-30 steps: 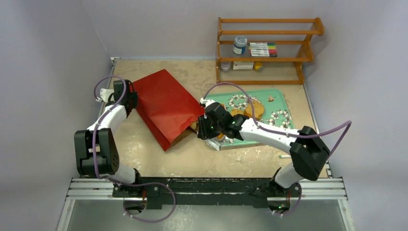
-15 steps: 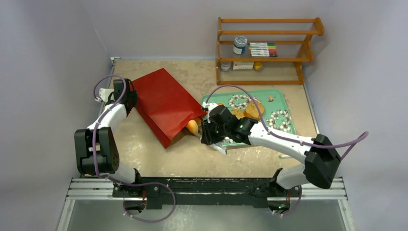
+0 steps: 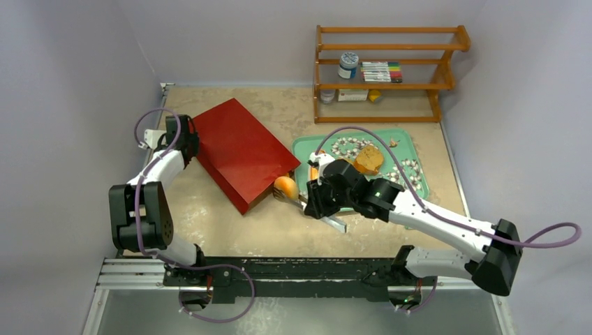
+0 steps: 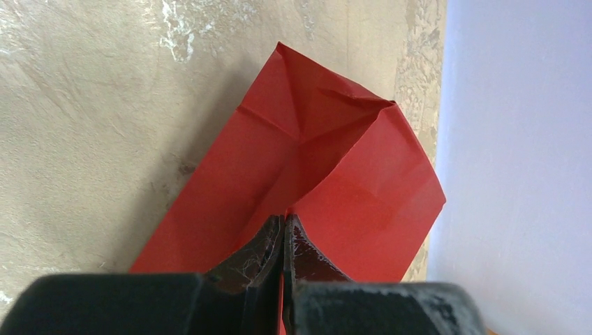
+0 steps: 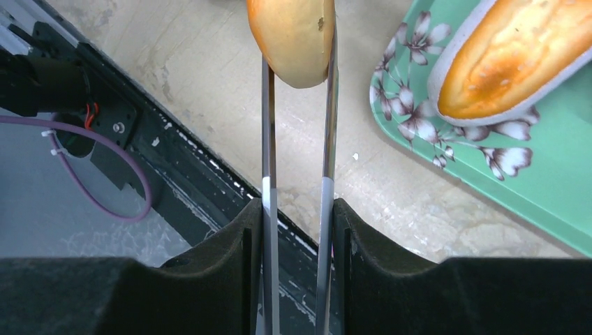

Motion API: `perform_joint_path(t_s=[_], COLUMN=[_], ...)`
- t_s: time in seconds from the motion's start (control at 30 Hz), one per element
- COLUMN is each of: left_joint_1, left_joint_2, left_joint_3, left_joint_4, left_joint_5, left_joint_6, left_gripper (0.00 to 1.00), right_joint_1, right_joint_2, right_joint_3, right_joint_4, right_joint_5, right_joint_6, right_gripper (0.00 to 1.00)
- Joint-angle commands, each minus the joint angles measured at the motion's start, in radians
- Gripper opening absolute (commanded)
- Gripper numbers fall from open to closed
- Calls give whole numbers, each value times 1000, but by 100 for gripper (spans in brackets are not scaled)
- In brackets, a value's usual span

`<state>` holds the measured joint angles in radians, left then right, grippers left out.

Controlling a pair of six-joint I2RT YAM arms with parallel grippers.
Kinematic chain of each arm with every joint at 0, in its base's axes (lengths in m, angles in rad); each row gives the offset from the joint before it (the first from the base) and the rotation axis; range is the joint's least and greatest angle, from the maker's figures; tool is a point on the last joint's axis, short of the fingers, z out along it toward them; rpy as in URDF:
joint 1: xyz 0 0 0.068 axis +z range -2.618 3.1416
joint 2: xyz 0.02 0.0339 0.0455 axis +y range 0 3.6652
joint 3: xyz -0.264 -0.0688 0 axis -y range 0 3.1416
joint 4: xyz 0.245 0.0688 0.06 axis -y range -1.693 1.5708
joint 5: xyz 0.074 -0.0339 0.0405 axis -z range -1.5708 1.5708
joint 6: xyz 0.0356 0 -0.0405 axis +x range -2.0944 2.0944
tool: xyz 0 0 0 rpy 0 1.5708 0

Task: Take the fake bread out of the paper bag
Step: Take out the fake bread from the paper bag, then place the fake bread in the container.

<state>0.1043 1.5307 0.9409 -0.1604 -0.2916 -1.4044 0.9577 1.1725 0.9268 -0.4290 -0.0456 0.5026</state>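
Observation:
The red paper bag lies flat on the table with its mouth toward the tray. My left gripper is shut on a fold at its closed end, as the left wrist view shows, with the jaws pinched on the red paper. My right gripper is shut on the metal tongs. The tongs pinch an orange roll, which hangs just outside the bag mouth. My right gripper's own jaws squeeze the tong arms. A long loaf lies on the tray.
The green floral tray sits right of the bag and holds a toast-like slice and other bread. A wooden shelf with a jar and markers stands at the back. The black rail runs along the near table edge.
My right arm has pulled back to the right and toward the near edge with the tongs. The orange roll came out of the bag mouth with them. The bag now lies flatter.

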Motion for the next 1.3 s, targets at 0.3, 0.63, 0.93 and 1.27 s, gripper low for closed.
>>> perform_joint_path(t_s=[0.3, 0.63, 0.93, 1.27], left_joint_1=[5, 39, 70, 76], left_joint_2=[18, 6, -9, -4], left_joint_3=[42, 51, 51, 46], left_joint_4=[-7, -22, -26, -19], left_joint_5=[-19, 18, 47, 60], left_joint_6=[9, 31, 47, 54], left_gripper=[0, 0, 0, 0], right_joint_1=[4, -7, -233, -423], right_joint_2=[-181, -145, -187, -185], right_joint_3=[75, 114, -12, -134], right_joint_4=[-101, -153, -76, 23], right_joint_5=[245, 512, 555, 552], right_joint_6=[159, 271, 267, 276], right_gripper=[17, 20, 23, 29])
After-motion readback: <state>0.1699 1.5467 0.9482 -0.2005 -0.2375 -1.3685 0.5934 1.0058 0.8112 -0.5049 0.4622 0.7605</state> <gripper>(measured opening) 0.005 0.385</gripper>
